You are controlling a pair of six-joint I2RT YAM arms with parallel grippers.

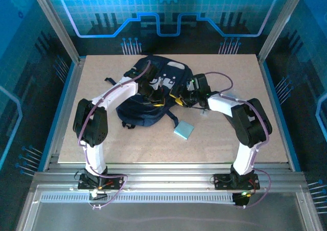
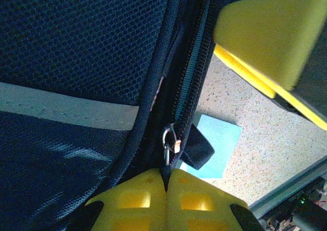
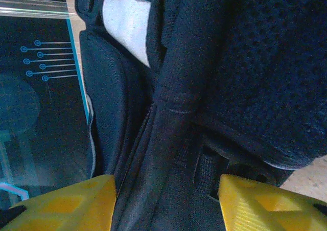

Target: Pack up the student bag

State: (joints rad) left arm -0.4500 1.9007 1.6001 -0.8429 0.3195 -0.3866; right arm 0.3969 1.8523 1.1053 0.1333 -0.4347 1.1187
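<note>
The left fingers are pressed together on the zip pull at the edge of the student bag. The right fingers stand apart, straddling a fold of the bag's dark fabric; whether they press on it cannot be told. The bag lies mid-worktop, between both arms. A light blue pad lies just beside its near right edge.

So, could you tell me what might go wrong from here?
1. The left gripper pinches only the small metal zip pull of the large dark navy fabric backpack; a tug could slip it free.
2. The right gripper stands open around the fabric, so the bag may drag.
3. The flat light blue square pad beside the bag could get shoved.
</note>
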